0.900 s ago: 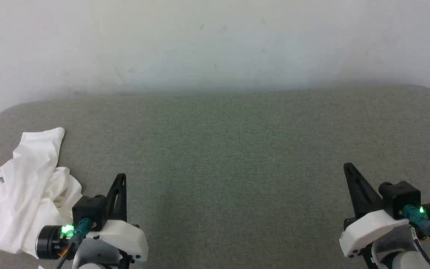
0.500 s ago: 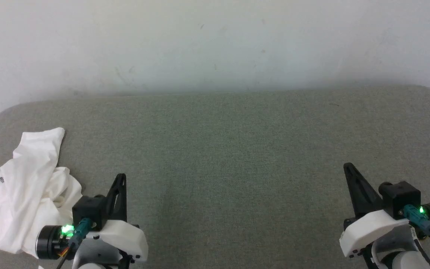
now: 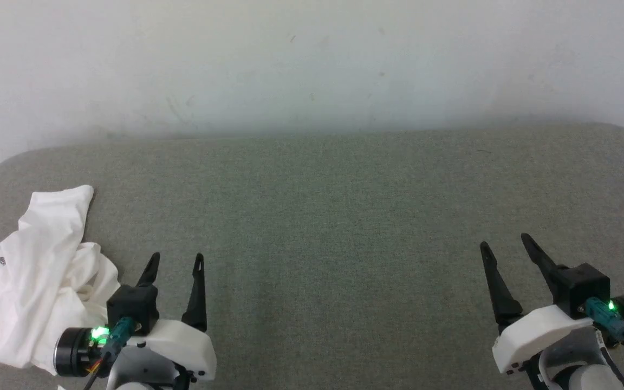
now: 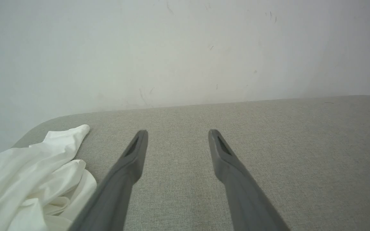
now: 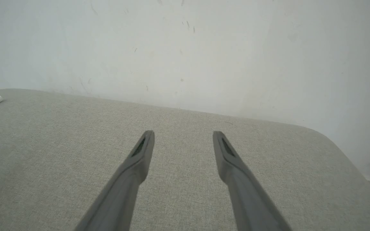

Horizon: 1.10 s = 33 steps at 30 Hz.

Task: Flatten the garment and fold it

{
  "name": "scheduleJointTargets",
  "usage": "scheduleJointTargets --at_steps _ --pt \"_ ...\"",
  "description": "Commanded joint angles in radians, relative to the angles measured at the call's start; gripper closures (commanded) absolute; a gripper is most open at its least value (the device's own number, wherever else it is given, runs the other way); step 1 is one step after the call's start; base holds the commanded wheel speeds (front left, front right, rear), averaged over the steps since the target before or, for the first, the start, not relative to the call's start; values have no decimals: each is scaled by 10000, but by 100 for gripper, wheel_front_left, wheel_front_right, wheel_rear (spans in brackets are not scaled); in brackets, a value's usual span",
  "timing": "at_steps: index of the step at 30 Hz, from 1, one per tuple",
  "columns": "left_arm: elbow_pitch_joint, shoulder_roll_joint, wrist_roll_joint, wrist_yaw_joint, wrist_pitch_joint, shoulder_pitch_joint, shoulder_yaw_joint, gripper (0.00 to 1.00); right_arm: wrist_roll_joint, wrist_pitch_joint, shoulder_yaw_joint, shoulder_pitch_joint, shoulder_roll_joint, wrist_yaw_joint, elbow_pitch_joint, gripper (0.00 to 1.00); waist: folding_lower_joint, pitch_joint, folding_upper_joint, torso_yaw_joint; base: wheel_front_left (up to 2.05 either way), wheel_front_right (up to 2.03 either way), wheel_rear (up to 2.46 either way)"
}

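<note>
Left gripper [image 3: 177, 255], right gripper [image 3: 505, 241]: fingers spread, nothing held.
Both arms low, fingers aimed at the wall [image 3: 312, 65]. Crumpled white shirt [image 3: 36, 271] at the left edge of the grey padded surface [image 3: 344, 216], just beside the left gripper. Risk: a pinch catches several bunched layers, or drags it off the edge.

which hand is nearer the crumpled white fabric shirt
Left. The left hand is just to the right of the crumpled white fabric shirt; the right hand is far off on the opposite side.
</note>
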Motion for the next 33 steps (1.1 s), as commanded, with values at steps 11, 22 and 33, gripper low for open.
scheduleJointTargets --at_steps 11,22,33 --pt "47 -3 -346 29 -294 -109 -179 0 245 -293 -43 -17 7 -2 181 0 0 3 0 8 0 0 0" --pt "18 -5 -642 61 -524 -168 -265 0 360 -523 -37 -12 10 -4 227 0 0 -20 0 139 0 0 0" --pt "-21 -7 -962 74 -753 -183 -182 0 450 -752 35 47 14 -6 157 0 0 -82 0 493 0 0 0"
